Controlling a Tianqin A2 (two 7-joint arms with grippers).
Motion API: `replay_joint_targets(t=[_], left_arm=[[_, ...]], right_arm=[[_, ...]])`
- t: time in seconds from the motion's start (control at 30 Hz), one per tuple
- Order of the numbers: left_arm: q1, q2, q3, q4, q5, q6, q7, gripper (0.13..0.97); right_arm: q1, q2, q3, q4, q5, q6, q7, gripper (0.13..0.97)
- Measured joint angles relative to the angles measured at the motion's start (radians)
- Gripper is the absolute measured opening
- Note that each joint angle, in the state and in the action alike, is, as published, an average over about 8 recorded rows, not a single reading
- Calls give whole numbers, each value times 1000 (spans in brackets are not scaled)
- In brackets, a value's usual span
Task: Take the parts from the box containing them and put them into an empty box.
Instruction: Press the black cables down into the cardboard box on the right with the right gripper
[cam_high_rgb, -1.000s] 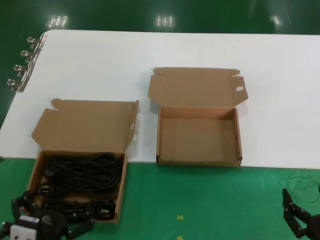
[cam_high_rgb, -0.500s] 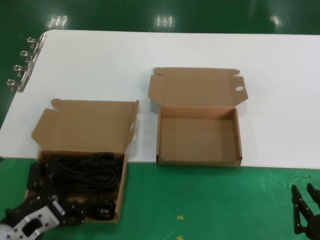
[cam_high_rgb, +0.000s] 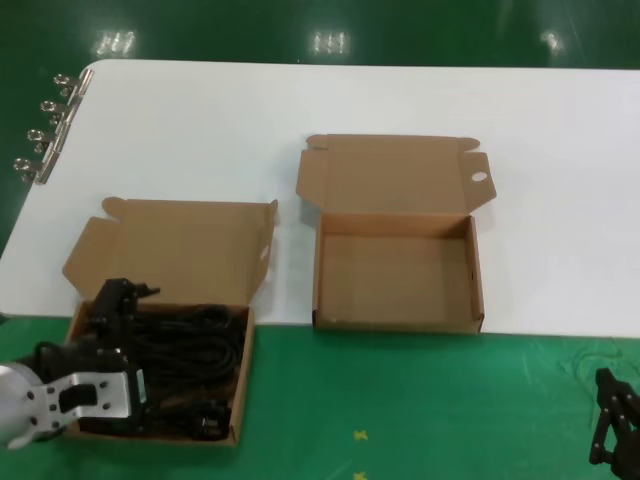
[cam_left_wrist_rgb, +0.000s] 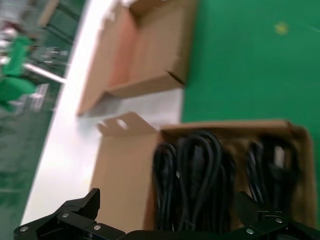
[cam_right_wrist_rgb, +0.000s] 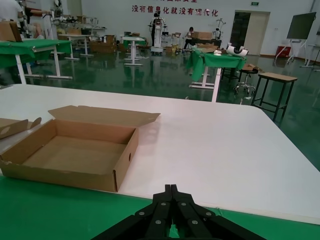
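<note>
The box containing the parts (cam_high_rgb: 168, 250) lies open at the front left, holding bundled black power cords (cam_high_rgb: 190, 345). My left gripper (cam_high_rgb: 112, 305) hovers over the left side of this box, its fingers spread wide and empty. In the left wrist view the open gripper (cam_left_wrist_rgb: 170, 212) frames the cords (cam_left_wrist_rgb: 195, 180) and the box's lid (cam_left_wrist_rgb: 122, 185). The empty box (cam_high_rgb: 397, 275) with the holed lid tab (cam_high_rgb: 479, 178) lies open in the middle; it also shows in the left wrist view (cam_left_wrist_rgb: 145, 50) and in the right wrist view (cam_right_wrist_rgb: 75, 150). My right gripper (cam_high_rgb: 612, 425) is shut (cam_right_wrist_rgb: 171, 188), low at the front right.
A white table (cam_high_rgb: 300, 100) carries the empty box; a green mat (cam_high_rgb: 400, 400) covers the front strip under the cord box. Several metal binder clips (cam_high_rgb: 45, 130) line the table's left edge.
My left gripper has moved from the cord box's front edge up and over its left side, now pointing right, across the box. My right gripper has closed at the front right corner.
</note>
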Motion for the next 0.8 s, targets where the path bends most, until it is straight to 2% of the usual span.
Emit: replay_joint_targets(t=[0.07,0.17,0.27,0.4,0.6,0.8], left_arm=[[-39,-11,27,5,55,58,-24,966],[-96,-21,68,19,105,142,-32,966],[-154,-20,107,43,135,220,-27,966],[-233,-1,150,94,155,301,-12,966],[-352,42,190,223,160,385,6,966],[-450,85,211,380,146,422,37,966]], right_arm=[[0,0,0,0,0,0,0,181],[0,0,0,0,0,0,0,164],[0,0,0,0,0,0,0,147],[0,0,0,0,0,0,0,147],[0,0,0,0,0,0,0,146],[0,0,0,0,0,0,0,146]])
